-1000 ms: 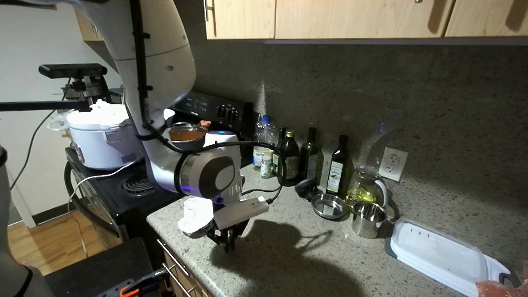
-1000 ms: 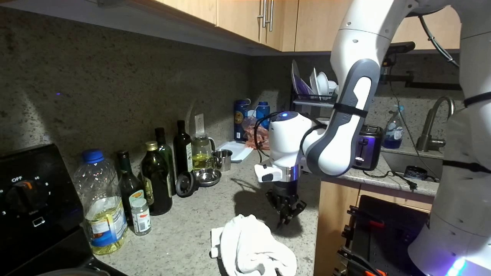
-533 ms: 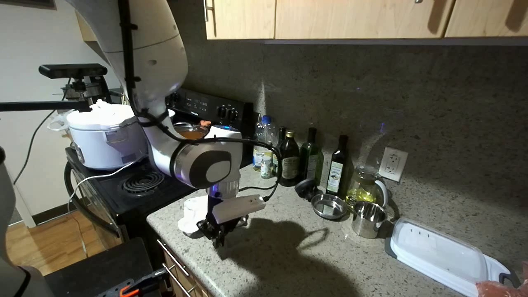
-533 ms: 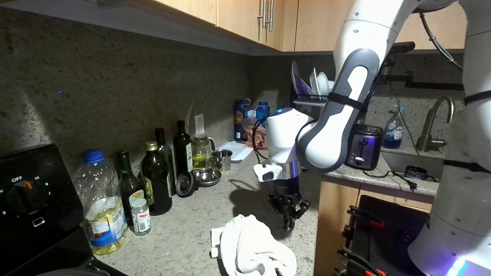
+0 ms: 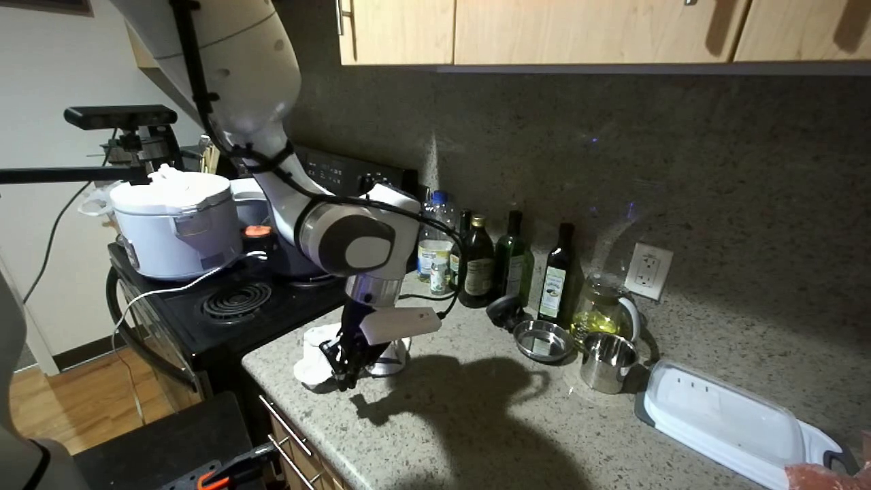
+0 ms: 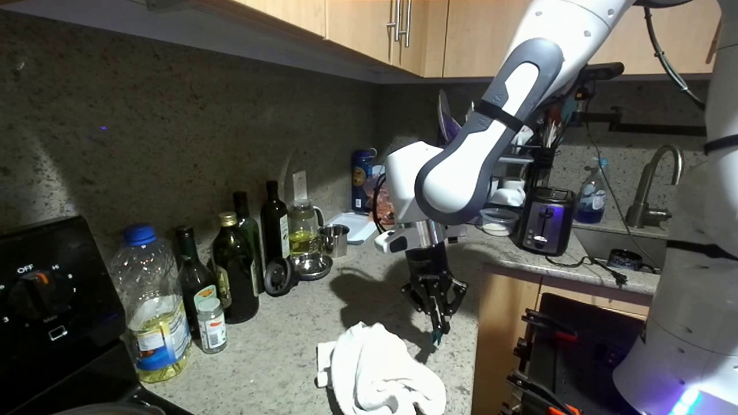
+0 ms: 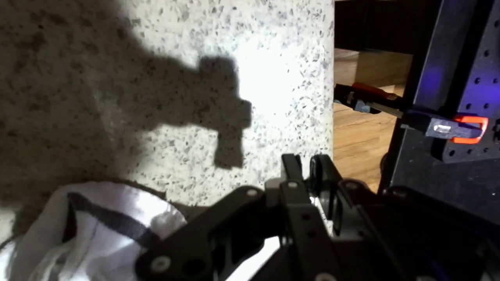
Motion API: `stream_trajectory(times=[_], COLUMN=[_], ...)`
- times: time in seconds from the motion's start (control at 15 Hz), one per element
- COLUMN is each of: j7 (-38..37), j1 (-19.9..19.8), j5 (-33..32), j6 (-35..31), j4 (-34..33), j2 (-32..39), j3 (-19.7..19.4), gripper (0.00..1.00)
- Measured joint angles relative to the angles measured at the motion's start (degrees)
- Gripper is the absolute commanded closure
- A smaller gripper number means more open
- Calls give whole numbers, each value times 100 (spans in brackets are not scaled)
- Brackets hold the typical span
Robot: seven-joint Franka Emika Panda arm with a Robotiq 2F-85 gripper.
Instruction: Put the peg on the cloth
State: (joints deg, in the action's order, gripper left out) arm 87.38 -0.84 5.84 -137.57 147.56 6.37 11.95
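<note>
My gripper [image 7: 305, 163] hangs above the counter [image 6: 259, 374], and the white cloth [image 6: 375, 369] lies bunched there, near its tips: toward eight o'clock of them in an exterior view, between eight and nine on my wrist view. In an exterior view my gripper stands in front of the cloth and hides its middle, with the stove [image 5: 286, 320] farther off toward ten o'clock.

The fingers [image 7: 291, 168] sit close together, a narrow slit between them on the wrist view. At their tips an exterior view gives me a teal speck [image 6: 436, 336], too small to name, so I cannot tell whether I am grasping the peg, nor where the peg is. The tips look clear of the cloth, and their shadow [image 7: 228, 150] falls apart from them toward nine o'clock on the wrist view.

The wrist view brings me a dark stripe [image 7: 113, 221] across the cloth and, at two o'clock past the counter's edge, the wood floor [image 7: 359, 136]. Only in an exterior view do I get the white cooker [image 5: 170, 231] on the stove; only in an exterior view, the toaster [image 6: 548, 222] between one and two o'clock from the gripper and the faucet [image 6: 638, 210] at two.
</note>
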Motion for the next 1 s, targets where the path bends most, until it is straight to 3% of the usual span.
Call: stream_trajectory(times=[0.47, 1.0], j7=[941, 1623], j1=[0, -46], j5=[700, 1422], j6=[761, 799], j4=[-287, -590], j2=[74, 661], j3=[-239, -381], gripper=[96, 96])
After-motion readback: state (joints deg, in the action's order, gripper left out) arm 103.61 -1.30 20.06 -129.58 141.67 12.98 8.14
